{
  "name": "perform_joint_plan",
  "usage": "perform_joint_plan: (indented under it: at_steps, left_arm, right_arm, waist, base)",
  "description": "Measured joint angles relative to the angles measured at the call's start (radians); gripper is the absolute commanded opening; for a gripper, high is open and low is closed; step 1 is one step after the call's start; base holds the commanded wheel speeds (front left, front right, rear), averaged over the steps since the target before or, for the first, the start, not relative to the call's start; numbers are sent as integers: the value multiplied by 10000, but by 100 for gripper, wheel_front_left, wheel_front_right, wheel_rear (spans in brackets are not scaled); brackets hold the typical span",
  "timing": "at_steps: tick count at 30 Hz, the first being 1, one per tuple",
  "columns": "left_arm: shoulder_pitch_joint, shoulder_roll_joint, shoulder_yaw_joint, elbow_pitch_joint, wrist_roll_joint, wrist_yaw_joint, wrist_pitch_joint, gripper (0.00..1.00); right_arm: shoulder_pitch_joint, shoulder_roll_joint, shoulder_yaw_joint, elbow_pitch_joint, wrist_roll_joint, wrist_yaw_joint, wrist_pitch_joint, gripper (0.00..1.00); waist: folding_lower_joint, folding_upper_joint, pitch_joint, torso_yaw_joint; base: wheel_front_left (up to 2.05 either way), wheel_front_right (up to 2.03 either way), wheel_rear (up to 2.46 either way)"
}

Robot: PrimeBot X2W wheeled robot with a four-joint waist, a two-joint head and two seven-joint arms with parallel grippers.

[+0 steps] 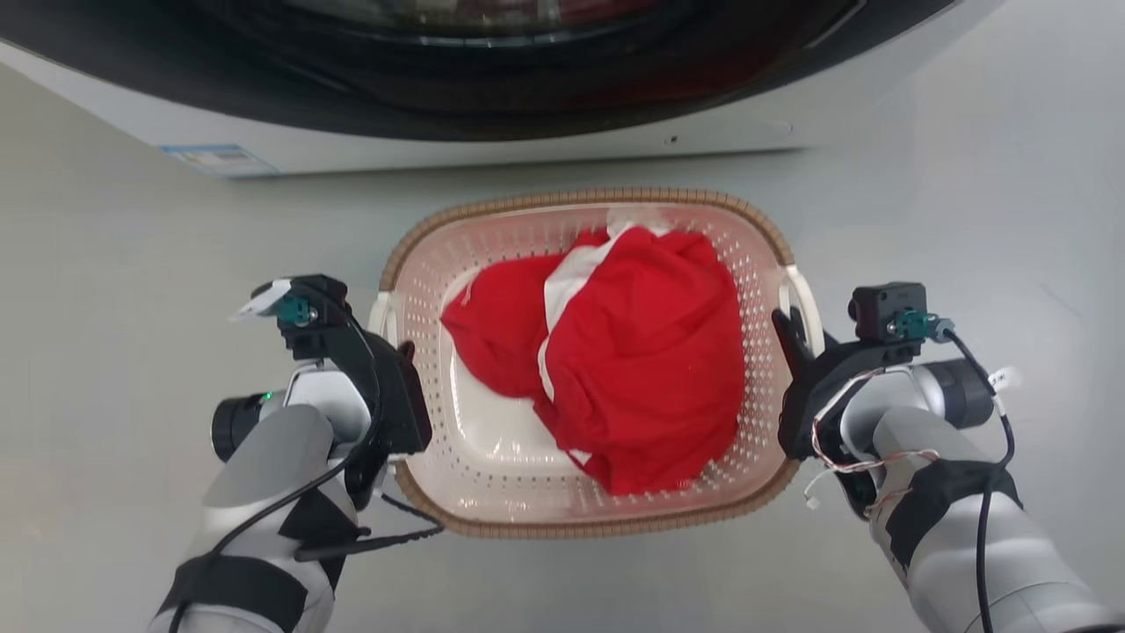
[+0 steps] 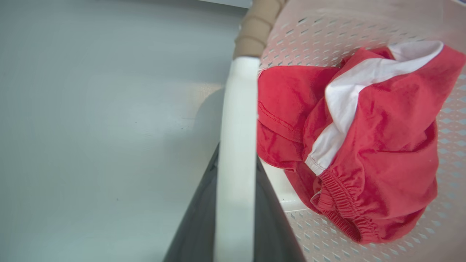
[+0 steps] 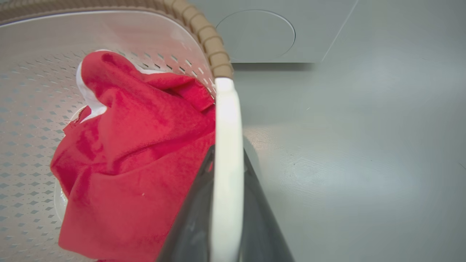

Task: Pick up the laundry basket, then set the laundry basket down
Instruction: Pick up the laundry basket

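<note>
Grey floor (image 1: pixel 132 352) open round laundry basket (image 1: pixel 580 530); L fingers (image 2: pixel 198 225), R fingers (image 3: pixel 193 225) clamp handles (image 1: pixel 804 303).

I can read no text from here. The washer (image 1: pixel 527 149) carries a pale sticker (image 1: pixel 215 159) with a blue band near the left end of its front, but its print is too small and blurred to read.
</note>
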Motion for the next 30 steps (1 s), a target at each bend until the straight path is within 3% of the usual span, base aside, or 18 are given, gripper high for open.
perform_joint_plan:
  at_steps: [30]
  left_arm:
    - [1753,-31,-384,284,-963,-75,2213,0]
  right_arm:
    - [1827,161,560,303,1296,44,2125,0]
  waist:
    - [0,-2,-4016,-70]
  base:
    - [0,0,0]
